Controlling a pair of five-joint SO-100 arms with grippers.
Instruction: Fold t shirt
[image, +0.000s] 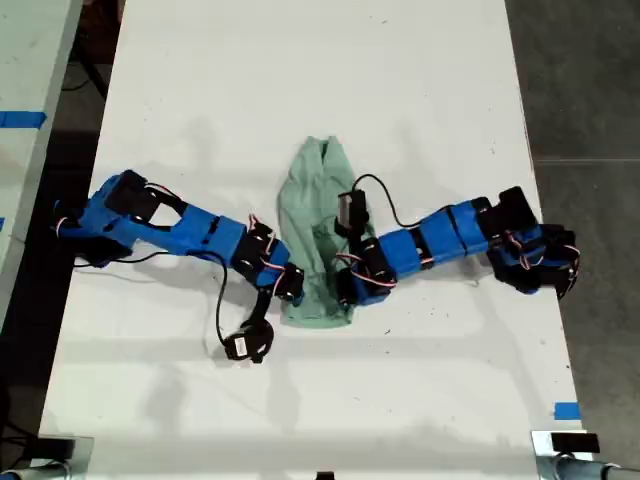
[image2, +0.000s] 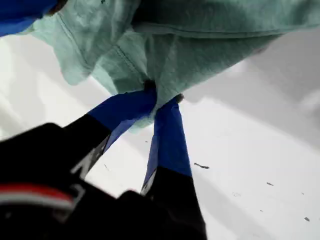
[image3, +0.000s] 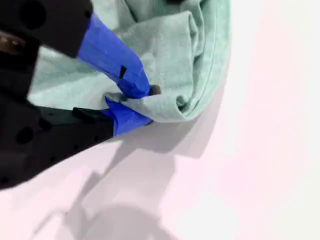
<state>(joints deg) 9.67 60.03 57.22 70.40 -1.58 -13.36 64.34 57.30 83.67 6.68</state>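
The pale mint-green t shirt (image: 315, 200) lies bunched into a narrow wrinkled strip at the middle of the white table (image: 420, 80). My first gripper (image: 290, 285) reaches in from the exterior view's left and is at the strip's near corner. In its wrist view, my first gripper (image2: 162, 96) is shut on a bunch of the t shirt (image2: 210, 55), which is lifted a little. My second gripper (image: 347, 292), coming from the exterior view's right, is at the other near corner. There my second gripper (image3: 139, 104) is shut on a folded hem of the t shirt (image3: 165, 50).
Both blue arms lie low across the table, their cables looping beside them. A strip of blue tape (image: 566, 410) marks the table near the exterior view's lower right. Dark floor runs beyond the table's edges on both sides.
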